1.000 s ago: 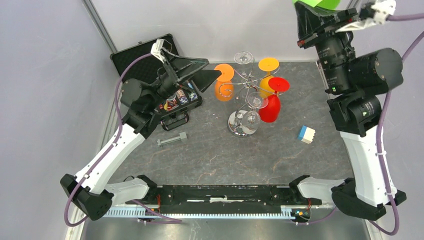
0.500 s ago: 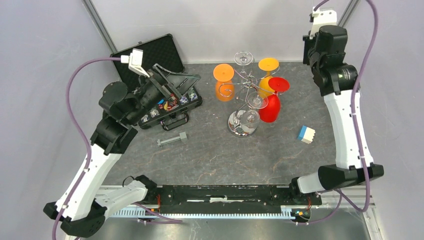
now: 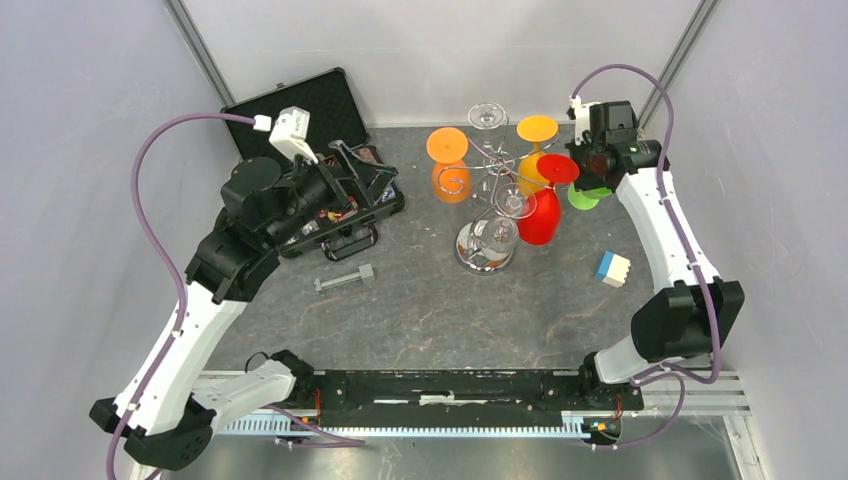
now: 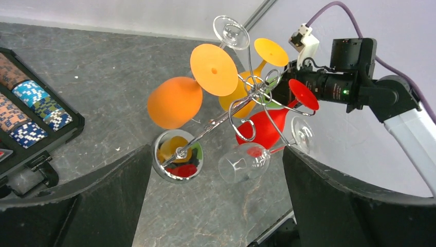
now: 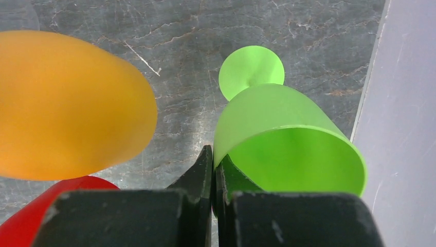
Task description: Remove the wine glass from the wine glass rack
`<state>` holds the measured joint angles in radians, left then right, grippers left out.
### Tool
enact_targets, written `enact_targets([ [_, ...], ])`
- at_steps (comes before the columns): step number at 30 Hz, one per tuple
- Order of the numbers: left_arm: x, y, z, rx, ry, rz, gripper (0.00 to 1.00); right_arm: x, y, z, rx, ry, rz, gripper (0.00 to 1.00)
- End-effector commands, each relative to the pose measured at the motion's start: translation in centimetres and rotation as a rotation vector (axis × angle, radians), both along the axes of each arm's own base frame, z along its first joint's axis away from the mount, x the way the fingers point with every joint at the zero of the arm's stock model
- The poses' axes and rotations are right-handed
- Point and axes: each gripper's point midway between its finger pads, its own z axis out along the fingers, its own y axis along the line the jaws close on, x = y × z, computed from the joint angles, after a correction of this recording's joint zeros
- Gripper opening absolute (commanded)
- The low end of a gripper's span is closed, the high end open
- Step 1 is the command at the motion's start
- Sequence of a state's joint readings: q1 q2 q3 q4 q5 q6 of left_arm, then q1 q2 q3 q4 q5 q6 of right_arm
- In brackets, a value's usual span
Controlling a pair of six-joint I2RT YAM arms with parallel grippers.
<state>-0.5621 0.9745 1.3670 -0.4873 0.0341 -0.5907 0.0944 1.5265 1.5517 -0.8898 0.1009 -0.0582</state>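
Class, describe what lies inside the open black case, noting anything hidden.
Rows of striped chips, blue-and-white and brownish, lie in the black case. The left arm covers most of its tray from above, so its other contents are hidden.

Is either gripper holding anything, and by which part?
Right gripper pinches the green glass by its rim wall; left gripper is open, holding nothing.

A robotics lab cell: plain walls (image 3: pixel 90 150) and metal posts (image 3: pixel 201 60) enclose a dark table (image 3: pixel 420 310) holding a wine glass rack (image 3: pixel 487 255) and a coloured block (image 3: pixel 612 268), with two cabled robot arms (image 3: pixel 197 325) bolted at its edge.
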Motion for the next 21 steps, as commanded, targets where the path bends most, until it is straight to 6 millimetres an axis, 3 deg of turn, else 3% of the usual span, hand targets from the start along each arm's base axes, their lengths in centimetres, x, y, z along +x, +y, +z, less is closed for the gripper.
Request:
enact_targets([
  [1,0.3,0.4,-1.0,0.068,-0.02,0.007,1.0,0.8,-0.2,-0.8,0.014,0.006,0.019,0.0],
  [13,0.2,0.8,-2.3,0.084,-0.002,0.02,1.0,0.8,-1.3,-5.2,0.08,0.09,0.005,0.0],
  [21,0.6,0.5,-3.0,0.096,0.034,0.017,1.0,1.7,-0.5,-5.7,0.119,0.096,0.028,0.01],
])
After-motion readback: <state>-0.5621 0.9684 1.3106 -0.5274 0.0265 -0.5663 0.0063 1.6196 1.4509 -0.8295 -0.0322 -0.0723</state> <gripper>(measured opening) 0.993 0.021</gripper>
